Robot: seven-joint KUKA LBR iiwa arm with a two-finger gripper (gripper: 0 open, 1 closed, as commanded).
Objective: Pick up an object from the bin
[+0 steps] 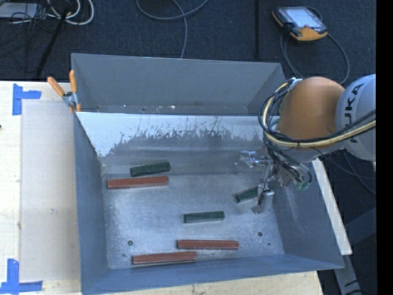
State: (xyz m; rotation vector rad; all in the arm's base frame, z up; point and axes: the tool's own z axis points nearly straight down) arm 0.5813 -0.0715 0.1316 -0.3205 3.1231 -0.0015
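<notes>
— Dark floor strewn with cables point(166, 5) as background; at centre, grey metal bin point(184, 97), sloped walls, flat speckled bottom. Task's thing?
— Short dark green block point(247, 195), lying flat at 3 o'clock of the bin floor.
— Long axis?
— Close to 9-to-3, tipped slightly toward 8-to-2; 8 o'clock end free, 2 o'clock end pointing at the gripper point(264, 196).
— Position relative to the gripper?
— At the gripper's 9 o'clock, right against it; touching or merely overlapped, not discernible. Gripper low, near floor level; open or closed, cannot tell. Orange wrist cover point(310, 106) at 1 o'clock of the block.
— Edges and open room?
— Foot of the right wall just beside the gripper at 3 o'clock; back wall near at 12 o'clock. Bare floor at 9, 10 and 12 o'clock of the block. Nearest neighbour: middle green bar point(204, 217) at 8 o'clock, apart. Farther off: far green bar point(150, 169) and upper brown bar point(137, 182) at 9 o'clock, side by side; lower brown bar point(207, 244) and front brown bar point(164, 258) at 7 o'clock, near the front wall.
</notes>
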